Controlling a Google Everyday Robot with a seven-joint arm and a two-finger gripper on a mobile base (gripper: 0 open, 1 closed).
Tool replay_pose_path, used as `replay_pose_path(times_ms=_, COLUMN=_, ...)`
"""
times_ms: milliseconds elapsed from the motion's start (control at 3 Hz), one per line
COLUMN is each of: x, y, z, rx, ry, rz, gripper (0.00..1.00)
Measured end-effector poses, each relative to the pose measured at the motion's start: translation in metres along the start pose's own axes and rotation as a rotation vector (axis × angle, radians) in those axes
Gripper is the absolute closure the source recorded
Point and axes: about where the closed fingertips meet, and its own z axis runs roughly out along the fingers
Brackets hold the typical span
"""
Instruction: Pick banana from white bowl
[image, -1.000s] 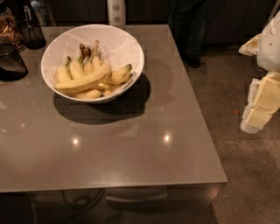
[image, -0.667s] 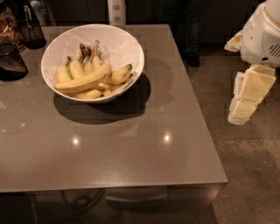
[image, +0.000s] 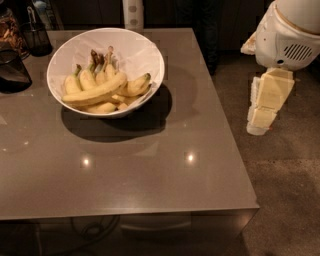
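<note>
Several bananas (image: 97, 92), smooth bowl (image: 141, 48), hand (image: 260, 121) beside table (image: 150, 180)

Grey square worktop (image: 150, 190): glossy, smooth, mirrors lamps. Large round white bowl (image: 142, 52) near far edge: smooth, faint sheen. Yellow bananas (image: 97, 91): matt skins. Cream plastic-looking end effector (image: 259, 122), off right edge: matt.

The gripper (image: 262, 109) is held pointing downward, slightly tilted. Directly above it, the rounded white wrist housing (image: 292, 32) is seen.
</note>
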Motion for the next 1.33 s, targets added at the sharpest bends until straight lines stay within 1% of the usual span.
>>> replay_pose_path(times_ms=333, x=-0.012, y=-0.005, z=-0.003, rx=0.023, ry=-0.026, rz=-0.014, gripper=0.0)
replay_pose_path(times_ms=667, x=-0.052, y=-0.017, z=-0.01, rx=0.033, ry=-0.044, rz=-0.068, gripper=0.0)
replay_pose_path(times_ms=1000, x=-0.117, y=-0.035, z=-0.005, rx=0.014, ry=-0.044, rz=-0.161, gripper=0.0)
replay_pose_path(times_ms=1333, x=-0.16, y=-0.043, z=0.01, rx=-0.013, ry=-0.049, rz=-0.224, gripper=0.0)
